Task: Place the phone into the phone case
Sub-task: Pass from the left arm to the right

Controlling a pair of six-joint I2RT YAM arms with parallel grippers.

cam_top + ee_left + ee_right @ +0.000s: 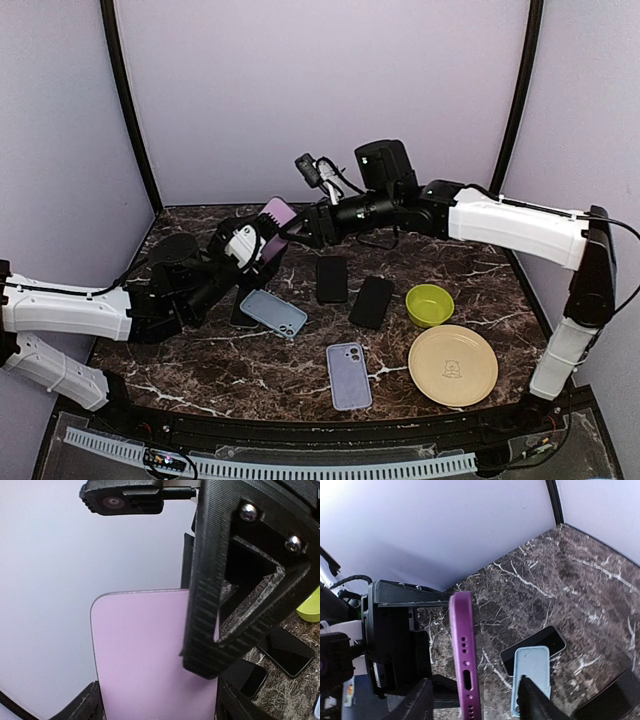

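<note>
My left gripper (262, 238) is shut on a purple phone case (278, 212) and holds it up off the table at the back left. In the left wrist view the case's flat lilac face (145, 655) fills the space between my left gripper's (157, 705) jaws. My right gripper (297, 228) is open and reaches in from the right. In the right wrist view the case's dark purple bottom edge (465, 670), with port holes, stands between the spread jaws of my right gripper (472, 700). One right finger (210, 605) crosses the case's face. Two black phones (331, 279) (371, 301) lie on the table.
A light blue case (273, 312) lies over another black phone (535, 642). A lilac-blue case or phone (348, 375) lies front centre. A green bowl (429, 304) and a yellow plate (452, 365) sit at the right. The floor is dark marble.
</note>
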